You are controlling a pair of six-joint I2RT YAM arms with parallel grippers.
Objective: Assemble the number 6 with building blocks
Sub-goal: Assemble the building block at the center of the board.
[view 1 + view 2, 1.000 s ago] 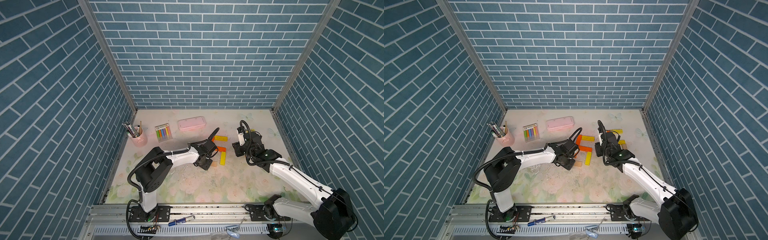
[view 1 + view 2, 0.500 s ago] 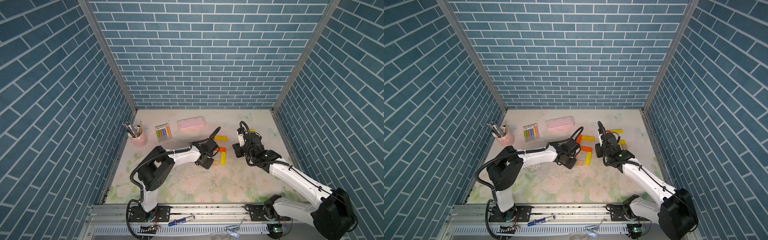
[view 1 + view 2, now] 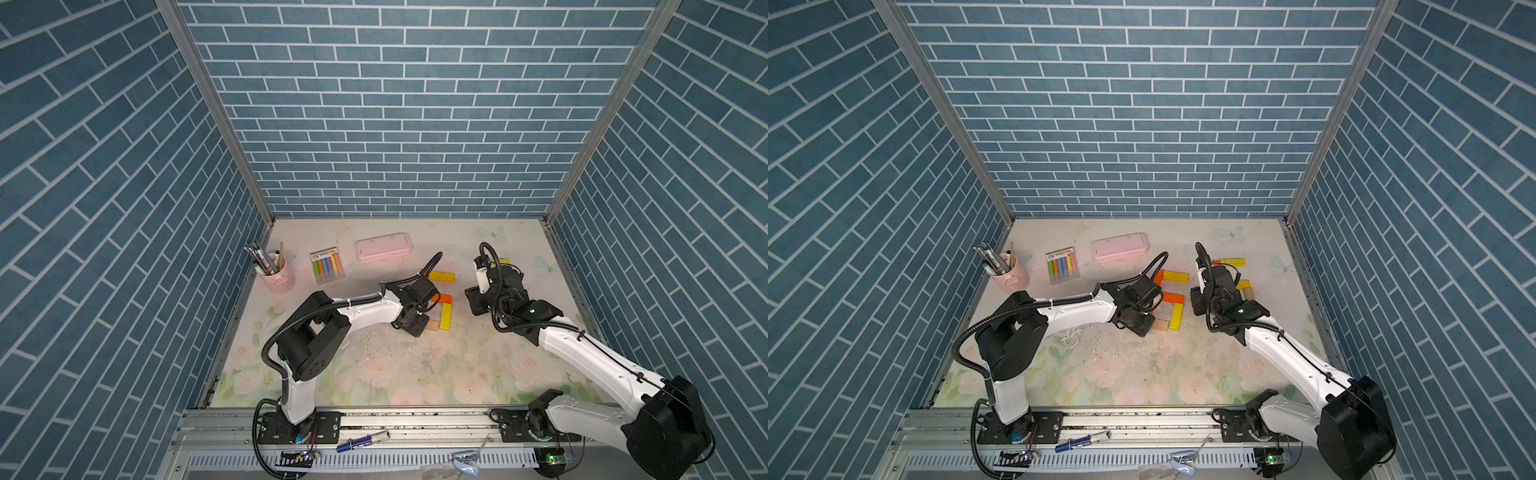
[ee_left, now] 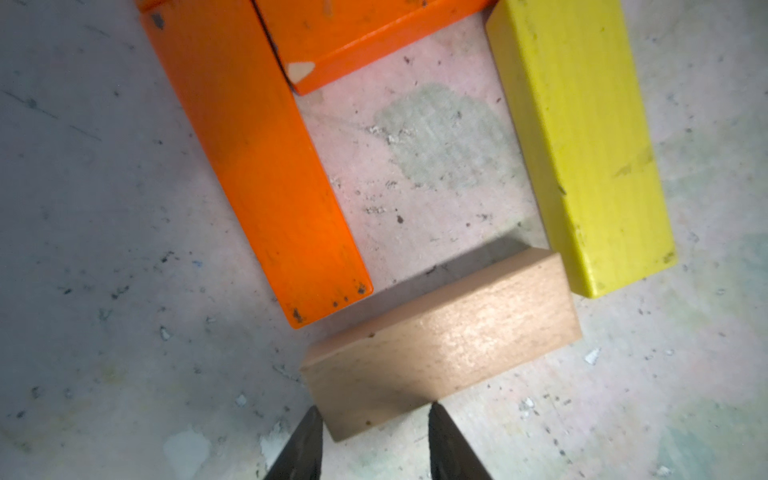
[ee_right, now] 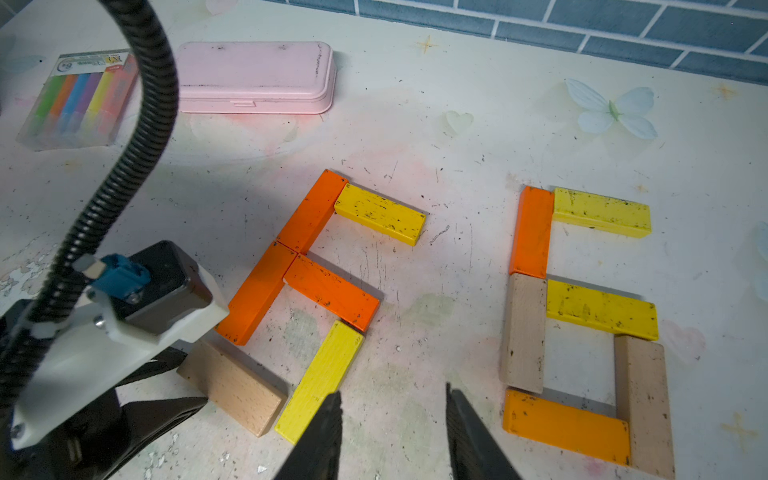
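Five building blocks form a partly built figure: two orange bars [image 5: 311, 212] end to end, a yellow top bar [image 5: 380, 214], an orange middle bar [image 5: 332, 291] and a yellow side bar [image 5: 320, 378]. A tan block [image 4: 440, 345] lies flat at the figure's bottom, one end against that yellow bar [image 4: 582, 137], also seen in both top views [image 3: 432, 326] [image 3: 1160, 325]. My left gripper [image 4: 374, 411] is open, its tips straddling the tan block's free end corner. My right gripper [image 5: 392, 399] is open and holds nothing, over bare table beside the yellow side bar. A second block figure [image 5: 602, 309] lies to the right.
A pink case [image 3: 383, 247], a clear pack of coloured chalk [image 3: 327, 266] and a pink cup of pens [image 3: 277, 276] stand at the back left. The left arm's black cable [image 5: 137, 145] loops close to the right wrist camera. Brick walls enclose three sides.
The left gripper has edged right with the tan block at its tips, bringing the block up to the yellow side bar. The right gripper has barely moved.
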